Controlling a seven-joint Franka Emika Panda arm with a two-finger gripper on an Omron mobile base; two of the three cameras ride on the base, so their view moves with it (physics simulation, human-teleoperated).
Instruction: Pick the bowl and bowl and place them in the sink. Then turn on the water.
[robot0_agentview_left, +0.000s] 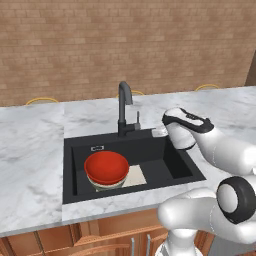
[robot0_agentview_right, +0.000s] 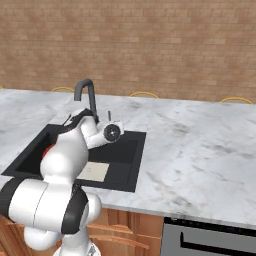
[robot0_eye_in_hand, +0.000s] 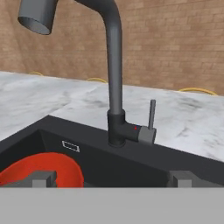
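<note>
Hand (robot0_eye_in_hand: 112, 178) hangs with its jaws wide apart and nothing between them, its two dark tips low in the hand view, aimed at the base of the faucet (robot0_eye_in_hand: 114, 78). Both bowls are already in the sink (robot0_agentview_left: 172, 172): the red bowl (robot0_agentview_left: 106, 167) sits nested on the cream bowl (robot0_agentview_left: 107, 185), left of centre in the left base view, on a pale mat. No water runs from the spout, so the step in hand looks to be turning on the tap.

That comes down to the small lever (robot0_eye_in_hand: 151, 114), which stands upright just right of the faucet body, centre-right in the hand view. To do it well, I would bring the hand forward and a touch right so that one finger, or both, meets the lever's upper part rather than the thick faucet column. Push steadily in the lever's own swing, without gripping hard. Keep the wrist clear of the sink's back rim and the marble tabletop (robot0_agentview_left: 30, 150) behind it. Which way the lever turns cannot be told from these views
</note>
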